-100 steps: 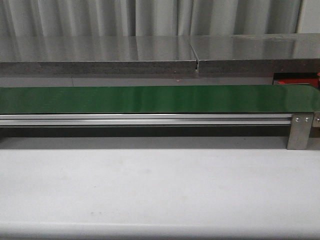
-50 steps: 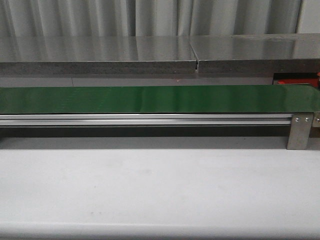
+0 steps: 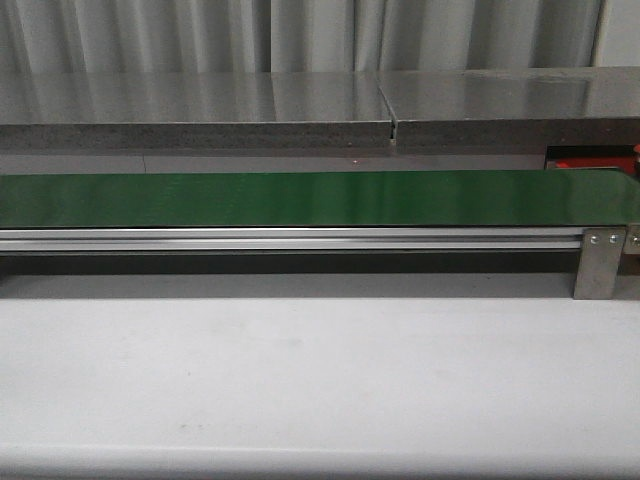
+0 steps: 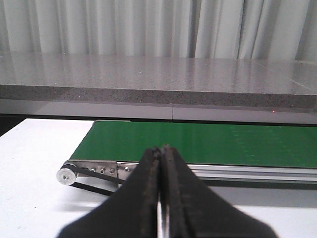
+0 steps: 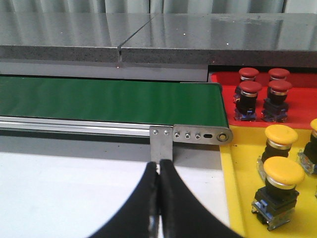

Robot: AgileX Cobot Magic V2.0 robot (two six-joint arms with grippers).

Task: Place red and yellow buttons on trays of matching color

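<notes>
In the right wrist view several red buttons (image 5: 250, 99) stand on the red tray (image 5: 223, 81), and yellow buttons (image 5: 282, 186) stand on the yellow tray (image 5: 237, 183) beside it. My right gripper (image 5: 159, 166) is shut and empty over the white table, short of the belt's end bracket. My left gripper (image 4: 161, 151) is also shut on nothing, in front of the other end of the green conveyor belt (image 4: 208, 144). The belt (image 3: 320, 198) carries no button. A sliver of the red tray (image 3: 590, 163) shows at the far right of the front view.
The belt's aluminium rail (image 3: 290, 240) and end bracket (image 3: 600, 262) run across the table (image 3: 320, 370). A grey stone ledge (image 3: 200, 110) and curtain rise behind the belt. A pulley (image 4: 67, 175) marks the belt's left end.
</notes>
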